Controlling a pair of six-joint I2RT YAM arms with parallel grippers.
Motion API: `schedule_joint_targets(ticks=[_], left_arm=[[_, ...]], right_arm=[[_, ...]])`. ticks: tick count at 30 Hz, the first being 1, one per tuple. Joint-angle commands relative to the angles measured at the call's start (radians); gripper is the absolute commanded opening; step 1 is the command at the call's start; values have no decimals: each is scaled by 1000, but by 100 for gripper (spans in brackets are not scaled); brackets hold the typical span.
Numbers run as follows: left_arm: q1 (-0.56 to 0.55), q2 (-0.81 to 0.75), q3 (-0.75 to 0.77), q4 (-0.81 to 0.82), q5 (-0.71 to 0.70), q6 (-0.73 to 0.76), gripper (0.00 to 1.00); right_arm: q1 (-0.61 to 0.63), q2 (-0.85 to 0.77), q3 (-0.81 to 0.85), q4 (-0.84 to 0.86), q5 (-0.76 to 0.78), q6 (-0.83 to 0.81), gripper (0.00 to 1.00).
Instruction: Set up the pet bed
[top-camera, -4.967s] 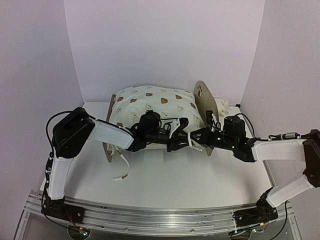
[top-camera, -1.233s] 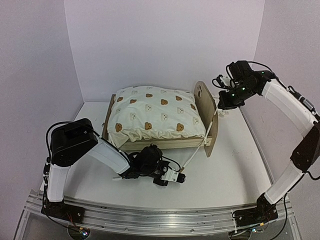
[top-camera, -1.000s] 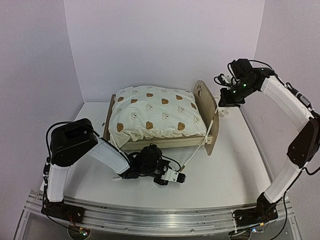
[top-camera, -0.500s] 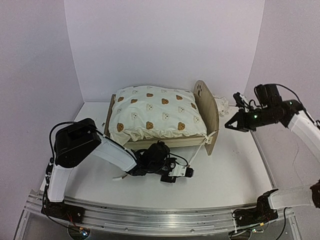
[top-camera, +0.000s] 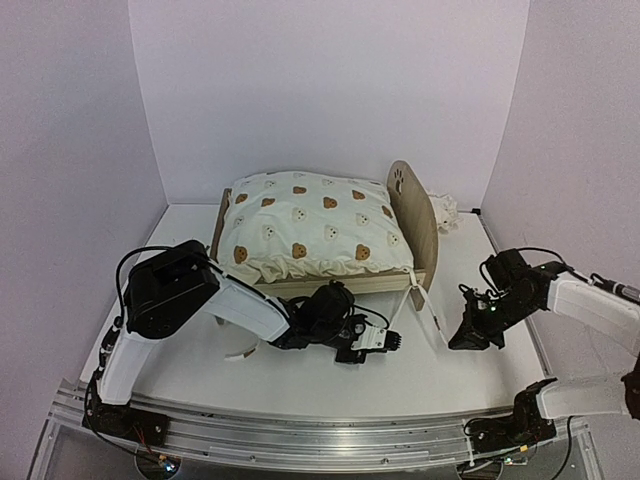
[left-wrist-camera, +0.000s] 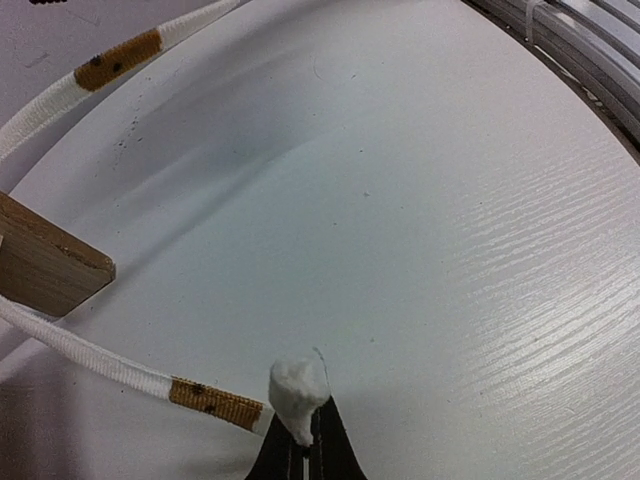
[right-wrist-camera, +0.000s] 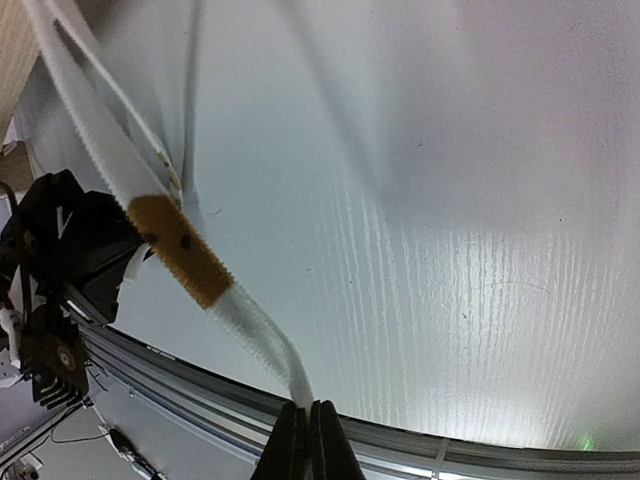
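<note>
The pet bed (top-camera: 414, 215) is left at the rear middle of the table (top-camera: 300, 385), the right gripper (top-camera: 462, 340), clamped on a white tie (right-wrist-camera: 120, 185), has been lowered to the table's right side, and the left gripper (top-camera: 388, 342) is kept clamped on a second tie (left-wrist-camera: 100, 362).

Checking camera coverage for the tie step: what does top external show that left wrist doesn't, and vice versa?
Only top external: the whole pet bed with the bear-print cushion on it, the headboard, and the right gripper low on the right, holding a second strap.
Only left wrist: the frayed strap end pinched in the closed left gripper, and a brown patch on that strap.
Both: white ties trailing from the wooden frame over the white table.
</note>
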Motion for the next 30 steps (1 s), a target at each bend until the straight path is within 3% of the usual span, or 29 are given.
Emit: schedule_joint_targets(ticks=[1,9,18,20,22,24,26,30], left_arm=[[-13,14,40,-17,26,-26,0],[-13,11,-13,-1,11,41,0],[-11,7,-49,40,-48,92,0],[-12,-5,-52,36,-38,90,11],[-13,-23,-56,18,-25,84,37],[-14,-56,-60,-18,-4,81,52],[-15,-92,-64,-79,15,79,60],[-16,-207,-82,-230,56,86,63]], right_arm=[[-2,88,51,49,38,6,0],[-13,156,110,109,154,-15,0],[-139,289,141,132,125,-78,0],[-142,307,146,130,112,-89,4],[-142,312,144,123,101,-93,21],[-142,291,131,106,119,-94,36],[-142,244,115,82,160,-99,44],[-142,134,111,18,264,-116,54]])
